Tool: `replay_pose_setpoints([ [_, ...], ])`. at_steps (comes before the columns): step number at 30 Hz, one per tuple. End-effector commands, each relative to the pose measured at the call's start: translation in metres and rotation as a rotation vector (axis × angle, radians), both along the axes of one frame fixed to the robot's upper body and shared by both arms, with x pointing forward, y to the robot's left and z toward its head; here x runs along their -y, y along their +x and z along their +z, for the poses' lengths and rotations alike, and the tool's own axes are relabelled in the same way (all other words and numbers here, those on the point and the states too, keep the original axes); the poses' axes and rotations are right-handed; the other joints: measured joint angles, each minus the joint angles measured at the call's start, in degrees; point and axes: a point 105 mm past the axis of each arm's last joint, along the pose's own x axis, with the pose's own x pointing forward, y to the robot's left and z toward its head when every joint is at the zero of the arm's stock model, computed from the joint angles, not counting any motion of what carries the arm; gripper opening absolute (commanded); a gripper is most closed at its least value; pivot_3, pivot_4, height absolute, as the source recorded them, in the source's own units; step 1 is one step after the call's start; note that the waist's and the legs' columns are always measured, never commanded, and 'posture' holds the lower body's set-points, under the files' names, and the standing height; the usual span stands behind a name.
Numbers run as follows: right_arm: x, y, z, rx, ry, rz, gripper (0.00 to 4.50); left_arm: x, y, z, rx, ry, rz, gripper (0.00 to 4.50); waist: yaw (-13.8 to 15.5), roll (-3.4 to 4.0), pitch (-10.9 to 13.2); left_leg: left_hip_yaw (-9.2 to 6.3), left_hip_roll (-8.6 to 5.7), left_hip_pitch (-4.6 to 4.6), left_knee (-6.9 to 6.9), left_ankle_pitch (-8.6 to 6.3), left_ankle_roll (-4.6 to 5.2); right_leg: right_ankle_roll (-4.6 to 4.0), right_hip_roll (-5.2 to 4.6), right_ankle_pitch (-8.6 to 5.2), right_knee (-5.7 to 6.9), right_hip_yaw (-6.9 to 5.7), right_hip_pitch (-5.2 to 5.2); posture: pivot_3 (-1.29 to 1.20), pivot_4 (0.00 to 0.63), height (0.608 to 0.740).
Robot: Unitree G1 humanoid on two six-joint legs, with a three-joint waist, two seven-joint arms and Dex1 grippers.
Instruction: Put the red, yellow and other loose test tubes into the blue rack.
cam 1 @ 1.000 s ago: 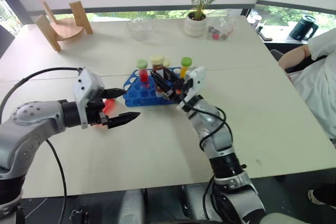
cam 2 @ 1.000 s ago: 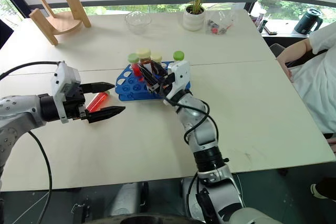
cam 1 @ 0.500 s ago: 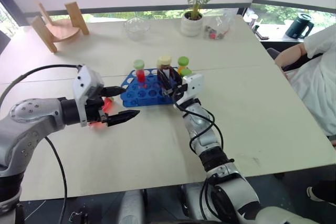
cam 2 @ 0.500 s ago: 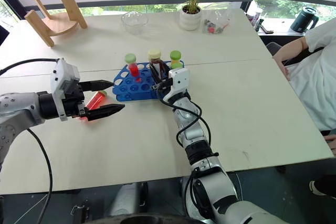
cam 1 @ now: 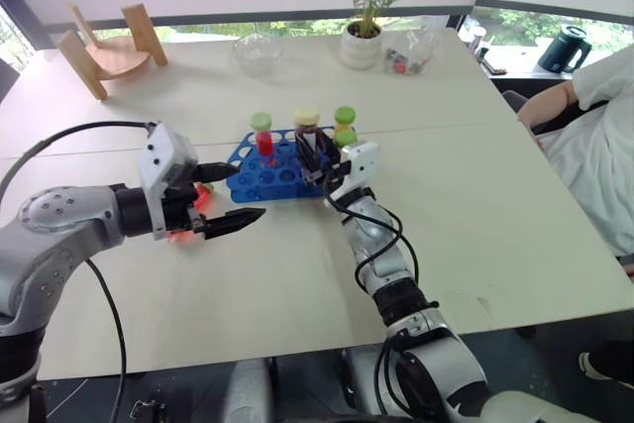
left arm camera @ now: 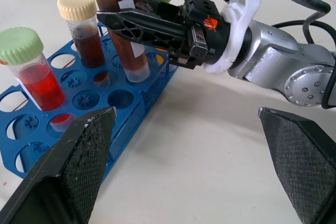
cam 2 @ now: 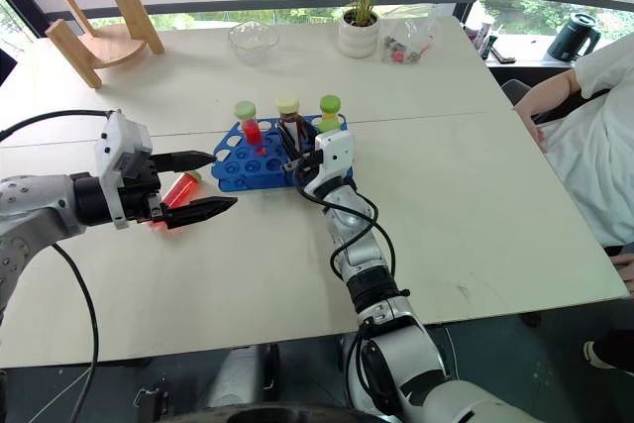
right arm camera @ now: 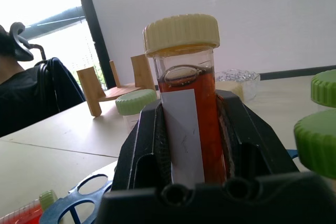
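Right gripper (left arm camera: 137, 24) clamped on brown-liquid tube with cream cap and white label (left arm camera: 118, 27); tube upright, its base over a hole of the blue rack (cam 1: 272, 173), cannot tell if seated. In rack: red tube, green cap (left arm camera: 32, 69); second brown tube, cream cap (left arm camera: 84, 38); two green-capped tubes at the far end (cam 1: 345, 124). Left gripper (cam 2: 193, 185) jaws wide apart, holding nothing, just off the rack's left end. One loose red tube (cam 2: 178, 189) lies on white table (cam 1: 515, 175) below those fingers
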Motion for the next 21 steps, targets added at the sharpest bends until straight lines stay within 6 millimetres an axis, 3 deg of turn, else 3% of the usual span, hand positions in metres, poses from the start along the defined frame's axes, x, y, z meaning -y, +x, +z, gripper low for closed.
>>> replay_pose_setpoints([
  [1, -0.008, -0.007, 0.004, 0.024, 0.007, 0.029, 0.85, 0.001, -0.003, 0.008, 0.040, 0.003, -0.006, 4.50, 0.04, 0.00, 0.00, 0.00, 0.00, 0.00, 0.00, 0.00, 0.00, 0.00, 0.00, 0.00, 0.00, 0.00, 0.00, 0.00, 0.150, 0.740],
  [9, -0.008, -0.005, -0.004, -0.006, -0.003, 0.019, 0.85, 0.002, -0.003, 0.007, 0.039, 0.000, -0.011, 4.50, 0.03, 0.00, 0.00, 0.00, 0.00, 0.00, -0.02, 0.00, 0.00, 0.00, 0.00, 0.00, -0.01, 0.00, 0.00, 0.00, 0.150, 0.740],
  [16, 0.005, -0.013, -0.010, 0.007, -0.081, 0.040, 4.28, -0.005, 0.002, 0.003, 0.045, 0.017, 0.048, 4.50, 0.10, 0.00, 0.00, 0.00, 0.00, 0.00, -0.03, 0.00, 0.00, 0.00, -0.01, 0.00, -0.01, 0.00, 0.00, 0.00, 0.150, 0.740],
  [21, 0.030, -0.035, 0.000, -0.016, -0.175, 0.133, 4.40, -0.029, 0.017, -0.001, 0.076, 0.123, 0.196, 4.50, 0.25, 0.01, 0.01, 0.00, -0.03, -0.02, 0.02, 0.00, 0.00, 0.00, -0.03, 0.00, -0.01, 0.00, 0.01, 0.00, 0.150, 0.740],
])
